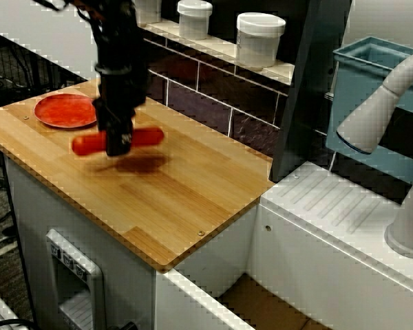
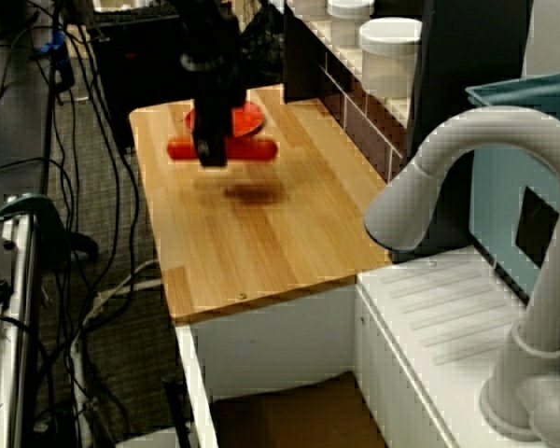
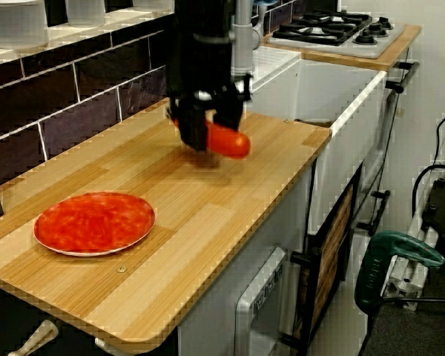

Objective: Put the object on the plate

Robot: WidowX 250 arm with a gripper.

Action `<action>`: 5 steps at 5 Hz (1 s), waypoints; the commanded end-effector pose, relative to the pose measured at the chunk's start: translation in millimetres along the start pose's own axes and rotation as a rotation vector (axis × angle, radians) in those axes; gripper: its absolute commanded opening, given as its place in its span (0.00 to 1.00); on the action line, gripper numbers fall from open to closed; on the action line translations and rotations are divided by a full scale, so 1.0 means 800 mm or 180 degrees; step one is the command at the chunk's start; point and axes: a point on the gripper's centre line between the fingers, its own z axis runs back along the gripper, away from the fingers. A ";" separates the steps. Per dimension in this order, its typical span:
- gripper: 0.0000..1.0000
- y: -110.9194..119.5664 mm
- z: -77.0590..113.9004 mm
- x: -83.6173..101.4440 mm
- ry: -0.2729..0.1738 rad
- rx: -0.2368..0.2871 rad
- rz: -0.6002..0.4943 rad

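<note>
The object, a glossy red-orange sausage (image 1: pixel 146 137), hangs level a little above the wooden counter, its shadow on the wood beneath it. My black gripper (image 1: pixel 118 139) is shut around its middle, hiding that part. The same sausage (image 2: pixel 254 149) and sausage (image 3: pixel 228 140) show in the other two views, held by the gripper (image 2: pixel 211 153) and gripper (image 3: pixel 205 133). The red round plate (image 1: pixel 64 110) lies flat at the counter's far-left corner, bare, a short way left of the sausage. From the side view the plate (image 3: pixel 94 222) sits nearer the camera than the gripper.
The wooden counter (image 1: pixel 165 199) ends in open edges at front and left. A dark tiled wall with a shelf of white jars (image 1: pixel 259 38) runs behind it. To the right are a white sink drainer (image 1: pixel 344 206), a grey faucet (image 2: pixel 467 159) and a blue bin (image 1: pixel 372 75).
</note>
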 end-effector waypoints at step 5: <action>0.00 0.190 0.021 -0.045 -0.0334 0.0435 0.0851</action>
